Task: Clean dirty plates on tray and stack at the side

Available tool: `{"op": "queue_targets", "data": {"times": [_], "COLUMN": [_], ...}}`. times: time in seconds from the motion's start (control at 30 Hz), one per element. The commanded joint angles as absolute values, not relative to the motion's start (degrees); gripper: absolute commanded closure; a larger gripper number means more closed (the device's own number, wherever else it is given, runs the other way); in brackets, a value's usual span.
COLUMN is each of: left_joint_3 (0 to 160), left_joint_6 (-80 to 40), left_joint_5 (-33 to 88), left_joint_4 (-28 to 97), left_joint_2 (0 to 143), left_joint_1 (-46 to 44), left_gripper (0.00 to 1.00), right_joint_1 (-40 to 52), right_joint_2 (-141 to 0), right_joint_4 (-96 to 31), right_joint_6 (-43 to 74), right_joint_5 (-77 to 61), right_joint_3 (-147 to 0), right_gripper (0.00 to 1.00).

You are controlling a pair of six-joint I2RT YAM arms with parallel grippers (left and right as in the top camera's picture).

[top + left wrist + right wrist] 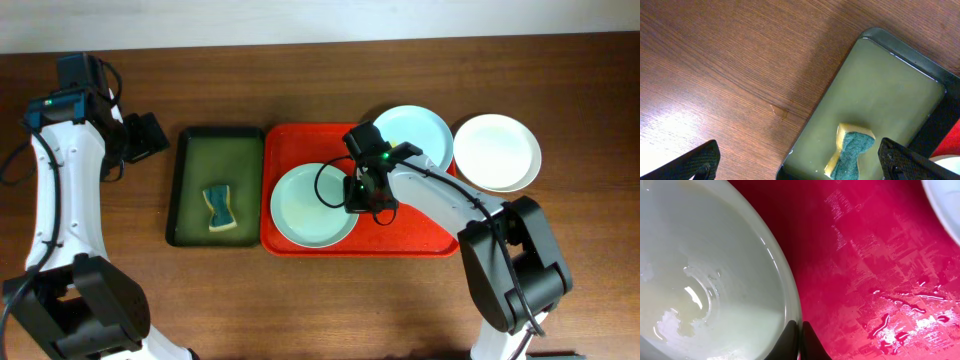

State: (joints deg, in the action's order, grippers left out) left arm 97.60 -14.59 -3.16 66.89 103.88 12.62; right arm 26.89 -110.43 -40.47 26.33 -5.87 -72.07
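Quick count: three plates, two trays, one sponge, two arms.

Plates first. One pale blue-green plate [312, 205] sits on the left half of the red tray [425, 238], and up close its inside looks wet and glossy. A second pale blue-green plate [412, 135] is at the tray's top right corner, hanging over the rim a bit. The white plate [497, 152] is off the tray on the desk [300, 300], just to the right of that one. Their edges are so close I can't tell if they overlap.

The other tray is the narrower dark green tray [190, 235], right up against the red one's left side. The sponge [219, 208] lies in it, yellow with a green scrub face, and it's pinched in at the middle.

The left tool [148, 135] is spread wide with nothing in it, over bare desk left of the green tray. The right tool [798, 341] is pressed together, with its tips right at the rim of the plate on the left of the red tray. I can't tell if it's actually touching.

The desk is brown wood grain with a small pale scuff [779, 111]. The red tray's floor has beads and streaks of water [900, 330]. Of the room there's only a pale strip along the far edge of the desk.
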Motion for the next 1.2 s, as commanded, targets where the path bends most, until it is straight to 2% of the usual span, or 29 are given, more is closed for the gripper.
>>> {"op": "queue_targets", "data": {"times": [0.0, 0.07, 0.1, 0.37, 0.43, 0.8, 0.9, 0.93, 0.97, 1.1, 1.17], "left_joint_3": [98.52, 98.52, 98.52, 98.52, 98.52, 98.52, 98.52, 98.52, 98.52, 98.52, 98.52], "left_joint_6": [-15.18, -15.18, -15.18, -15.18, -15.18, -15.18, -15.18, -15.18, -15.18, -15.18, -15.18], "left_joint_5": [-2.92, -2.9, -2.92, -2.92, -2.92, -2.92, -2.92, -2.92, -2.92, -2.92, -2.92], "left_joint_4": [67.13, 67.13, 67.13, 67.13, 67.13, 67.13, 67.13, 67.13, 67.13, 67.13, 67.13], "left_joint_2": [103.18, 103.18, 103.18, 103.18, 103.18, 103.18, 103.18, 103.18, 103.18, 103.18, 103.18], "left_joint_1": [12.82, 12.75, 12.78, 12.8, 12.82, 12.82, 12.82, 12.82, 12.8, 12.82, 12.8], "left_gripper": [0.01, 0.01, 0.01, 0.0, 0.0, 0.01, 0.0, 0.0, 0.01, 0.0, 0.01], "right_joint_1": [27.38, 27.38, 27.38, 27.38, 27.38, 27.44, 27.44, 27.42, 27.42, 27.0, 25.69], "right_joint_2": [-110.08, -110.08, -110.08, -110.08, -110.08, -110.08, -110.08, -110.08, -110.08, -109.6, -107.94], "right_joint_4": [-40.23, -40.27, -40.25, -39.62, -39.64, -39.38, -38.09, -36.69, -36.34, -36.88, -41.74], "right_joint_6": [25.74, 25.76, 25.74, 27.92, 28.01, 29.43, 29.43, 29.43, 29.43, 29.36, 29.36], "right_joint_5": [-3.99, -4.01, -4.01, -4.01, -4.03, -4.01, -4.03, -4.03, -4.03, -5.54, -5.78], "right_joint_3": [-70.87, -70.85, -70.85, -70.7, -70.65, -70.65, -69.71, -68.69, -68.31, -68.99, -72.58], "right_gripper": [0.96, 0.95, 0.89, 0.86, 0.8, 0.76, 0.76, 0.8, 0.96, 0.96, 0.96]}}
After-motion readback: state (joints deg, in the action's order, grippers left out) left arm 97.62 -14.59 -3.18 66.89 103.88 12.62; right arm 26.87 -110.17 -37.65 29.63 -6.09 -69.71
